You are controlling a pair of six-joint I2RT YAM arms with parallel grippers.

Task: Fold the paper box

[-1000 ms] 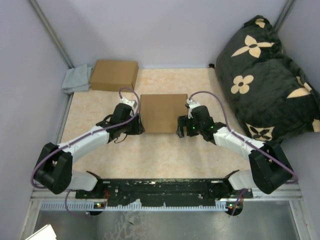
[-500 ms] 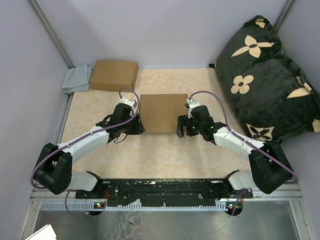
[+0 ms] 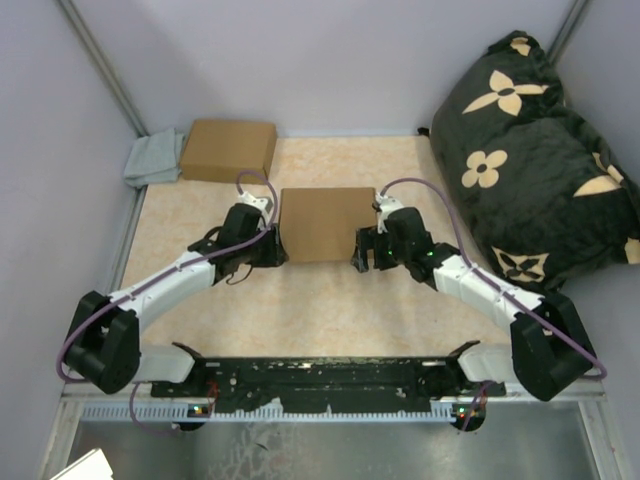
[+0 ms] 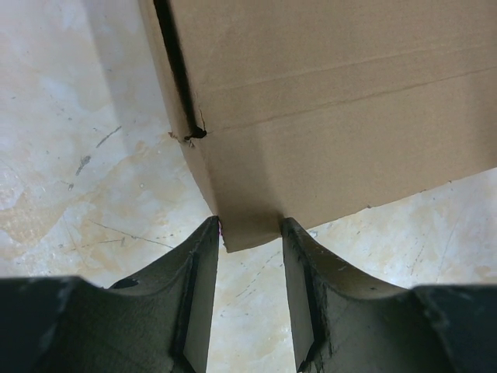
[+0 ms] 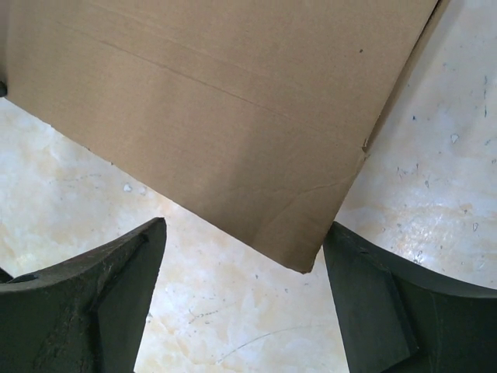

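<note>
- A plain brown cardboard paper box (image 3: 323, 225) sits at the middle of a beige marbled tabletop (image 3: 300, 310). From above it shows a flat rectangular top.
- The left gripper (image 4: 250, 224) meets the box at its 7 o'clock corner. Its two dark fingers (image 4: 198, 287) are clenched on that corner, with cardboard filling the gap between them. This probably pins the box so it cannot slide.
- Just above that grip the left wrist view shows a dark slit and a small tear along the side wall, and a crease line running across the panel.
- The right gripper (image 5: 245, 225) is at the box's 5 o'clock corner. Its jaws are spread wide and grasp nothing. The corner pokes between them, close to one finger and well apart from the other (likely ready to close or to nudge the box square).
- The box looks largely folded. Whether its tabs are tucked in cannot be told.
- A smooth brown rectangular carton (image 3: 228, 150) lies at 11 o'clock, touching a crumpled grey cloth (image 3: 152, 160) at its 9 o'clock side.
- A large black cushion with cream flower shapes (image 3: 530, 160) fills the 2 o'clock area, apart from the box.
</note>
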